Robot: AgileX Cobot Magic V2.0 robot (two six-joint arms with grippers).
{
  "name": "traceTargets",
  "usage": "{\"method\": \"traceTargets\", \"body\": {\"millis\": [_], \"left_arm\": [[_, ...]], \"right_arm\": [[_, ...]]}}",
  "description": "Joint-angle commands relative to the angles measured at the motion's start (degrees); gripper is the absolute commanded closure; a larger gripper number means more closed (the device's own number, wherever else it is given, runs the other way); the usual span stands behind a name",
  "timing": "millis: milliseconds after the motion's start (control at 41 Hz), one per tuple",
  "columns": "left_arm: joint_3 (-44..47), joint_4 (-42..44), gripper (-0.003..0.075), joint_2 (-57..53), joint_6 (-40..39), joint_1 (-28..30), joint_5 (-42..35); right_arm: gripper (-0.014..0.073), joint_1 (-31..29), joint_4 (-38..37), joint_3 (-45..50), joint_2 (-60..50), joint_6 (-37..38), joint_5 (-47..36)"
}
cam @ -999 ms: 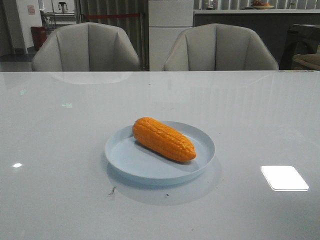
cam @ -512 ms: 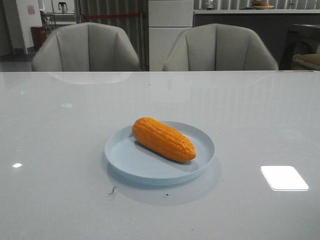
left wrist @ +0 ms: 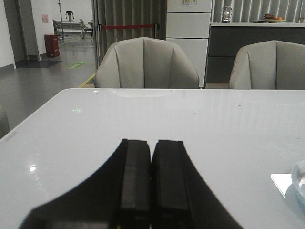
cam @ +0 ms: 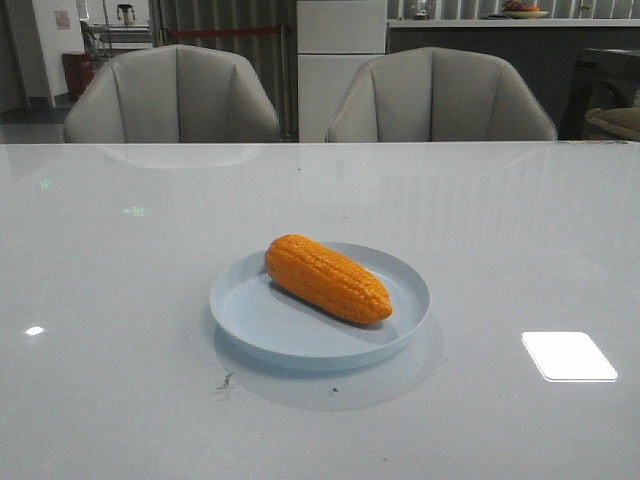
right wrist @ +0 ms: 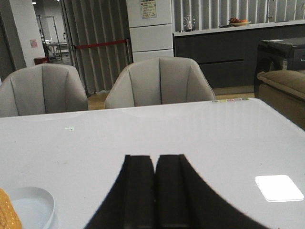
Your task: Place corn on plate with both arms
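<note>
Two grey chairs (cam: 175,92) stand behind a glossy white surface (cam: 110,300). At its middle the pale blue plate (cam: 250,315) carries the orange corn (cam: 327,277), which lies aslant inside the rim, tapered end to the right. The left hand (left wrist: 151,183) and the right hand (right wrist: 155,188) are each clenched on nothing, with fingers pressed together above the bare surface.

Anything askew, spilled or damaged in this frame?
Nothing stands out. The corn lies whole on the plate, angled across it, and both the left gripper and right gripper are shut and empty.
</note>
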Motion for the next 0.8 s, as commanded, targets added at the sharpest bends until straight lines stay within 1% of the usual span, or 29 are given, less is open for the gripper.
{"method": "traceTargets", "body": {"millis": [0, 24, 146, 317, 487, 780], "left_arm": [[2.16, -0.6, 0.0631, -1.04, -0.53, 0.08, -4.53], [2.16, -0.6, 0.0631, -1.04, -0.53, 0.08, -4.53], [2.16, -0.6, 0.0631, -0.95, -0.53, 0.08, -4.53], [2.16, -0.6, 0.0631, -0.95, -0.53, 0.08, -4.53], [2.16, -0.6, 0.0631, -0.95, -0.53, 0.08, -4.53], [2.16, -0.6, 0.0631, -0.95, -0.53, 0.08, -4.53]], "right_arm": [[0.054, -0.27, -0.23, 1.76, -0.94, -0.07, -6.47], [0.054, -0.27, -0.23, 1.43, -0.94, -0.07, -3.52], [0.054, -0.27, -0.23, 1.49, -0.94, -0.07, 3.03], [0.054, -0.27, -0.23, 1.49, -0.94, -0.07, 9.15], [0.054, -0.27, -0.23, 1.49, -0.94, -0.07, 11.58], [0.054, -0.27, -0.23, 1.49, -0.94, -0.07, 11.65]]}}
